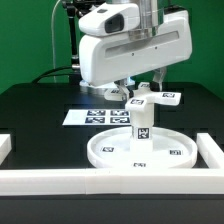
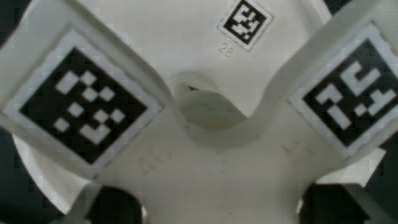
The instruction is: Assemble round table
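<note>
The large round disc (image 1: pixel 112 152) lies flat on the black table near the front wall. The short post (image 1: pixel 140 126) stands upright on its middle. The cross-shaped piece (image 1: pixel 152 99) sits on top of the post, its tagged arms spread out. My gripper (image 1: pixel 140 88) comes down from above onto the cross. In the wrist view the cross-shaped piece (image 2: pixel 214 110) fills the picture, with several tags showing. One arm of it runs between my two dark fingertips (image 2: pixel 111 205), which touch its sides. My gripper (image 2: pixel 224 205) is shut on that arm.
The marker board (image 1: pixel 92 116) lies flat behind the disc, towards the exterior view's left. The white border wall (image 1: pixel 100 181) runs along the front, with raised ends at both sides (image 1: pixel 212 150). The arm's white body (image 1: pixel 130 45) hangs above the parts.
</note>
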You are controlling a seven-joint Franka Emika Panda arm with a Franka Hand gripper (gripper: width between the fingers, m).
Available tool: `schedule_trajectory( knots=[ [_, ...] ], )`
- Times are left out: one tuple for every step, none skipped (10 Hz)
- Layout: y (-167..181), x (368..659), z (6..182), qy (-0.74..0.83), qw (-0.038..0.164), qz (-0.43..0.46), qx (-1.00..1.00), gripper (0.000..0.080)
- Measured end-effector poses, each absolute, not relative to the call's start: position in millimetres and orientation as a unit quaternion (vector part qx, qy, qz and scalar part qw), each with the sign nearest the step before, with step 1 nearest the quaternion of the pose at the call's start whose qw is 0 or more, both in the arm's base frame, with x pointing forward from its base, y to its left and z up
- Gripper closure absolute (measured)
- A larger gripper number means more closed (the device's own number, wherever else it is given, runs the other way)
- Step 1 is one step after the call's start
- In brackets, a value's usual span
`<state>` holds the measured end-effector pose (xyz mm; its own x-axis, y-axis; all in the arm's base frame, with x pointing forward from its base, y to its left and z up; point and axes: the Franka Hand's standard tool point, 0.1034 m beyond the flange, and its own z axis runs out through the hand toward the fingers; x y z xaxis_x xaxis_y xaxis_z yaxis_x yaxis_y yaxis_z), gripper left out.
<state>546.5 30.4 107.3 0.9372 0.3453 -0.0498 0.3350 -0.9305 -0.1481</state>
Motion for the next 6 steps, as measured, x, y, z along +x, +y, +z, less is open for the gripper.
schedule_trajectory(
  knots=[
    [32.6,546.7,107.5,-0.123,0.068,0.041,-0.989,0.0357],
    [32.6,547.1,107.8,-0.12,0.067,0.04,-0.99,0.0357],
    [33.7,547.4,107.9,-0.071,0.066,0.043,-0.994,0.0357],
    [34.5,547.7,108.0,-0.043,0.065,0.044,-0.996,0.0357],
    [35.6,548.4,108.3,-0.003,0.064,0.045,-0.997,0.0357],
    [36.7,549.0,108.5,0.027,0.065,0.045,-0.996,0.0357]
  ],
)
